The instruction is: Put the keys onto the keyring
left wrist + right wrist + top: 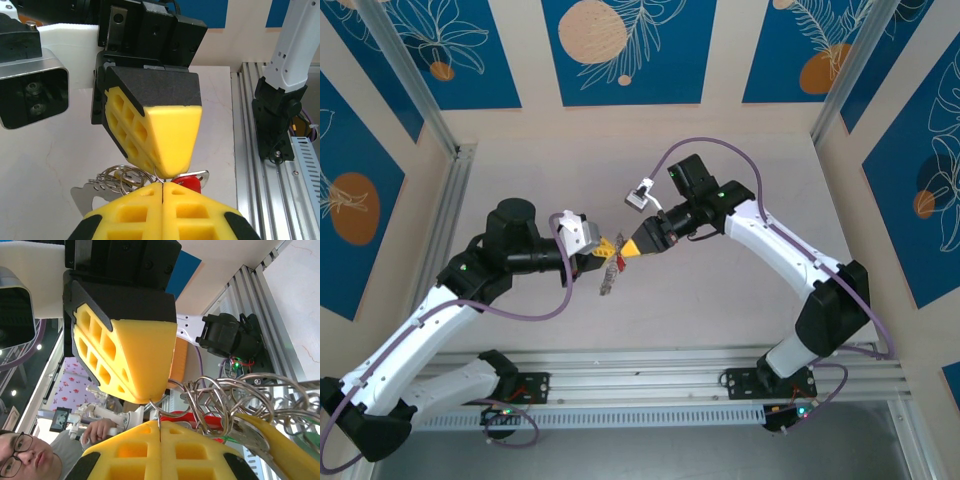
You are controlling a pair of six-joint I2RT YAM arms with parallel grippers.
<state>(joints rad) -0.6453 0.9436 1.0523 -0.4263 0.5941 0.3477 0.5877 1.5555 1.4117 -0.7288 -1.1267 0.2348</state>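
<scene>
Both grippers meet tip to tip above the middle of the table, each shut. My left gripper [604, 247] [163, 186] and my right gripper [633, 249] [159, 426] both pinch one thin wire ring [158, 174] [166, 411] of the keyring [610, 276]. The rest of the keyring, a bunch of silvery rings [119, 178] [240, 400] with a flat metal piece [81, 197], hangs below the tips. The key's red head [190, 183] [197, 420] sits right behind the pinched ring, its silvery blade [202, 174] pointing sideways. Whether the key is threaded on the ring I cannot tell.
Aluminium rails [650, 385] run along the near table edge between the arm bases. Frame posts [455, 190] stand at the back corners. The right arm's base [277, 125] rises beside the rail. A person [22, 460] sits beyond the table.
</scene>
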